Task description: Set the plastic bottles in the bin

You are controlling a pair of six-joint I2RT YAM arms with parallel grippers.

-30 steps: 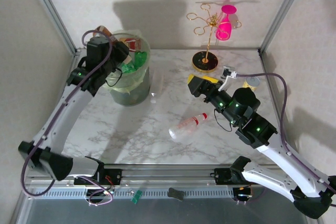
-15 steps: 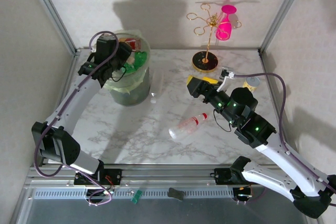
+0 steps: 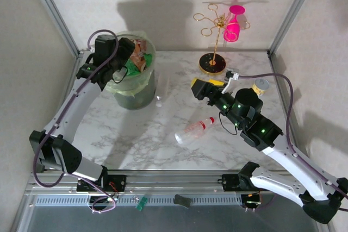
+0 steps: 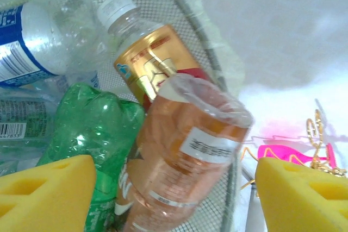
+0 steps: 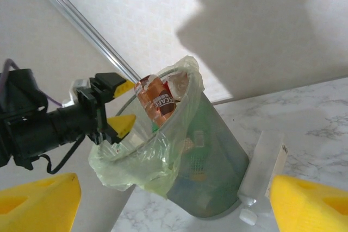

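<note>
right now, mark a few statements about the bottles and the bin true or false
1. A clear bottle with a red cap lies on the table. True.
2. The bin holds no bottles. False: several are inside, a green bottle among them.
3. The right gripper grips a bottle. False: it is open and holds nothing.
4. The left gripper is over the bin. True.
5. The pink glass hangs on the gold rack. True.

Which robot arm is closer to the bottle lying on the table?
The right arm. Its open jaws hang just beyond the bottle, toward the back wall. The left arm has its jaws far off, over the bin at the rear left.
</note>
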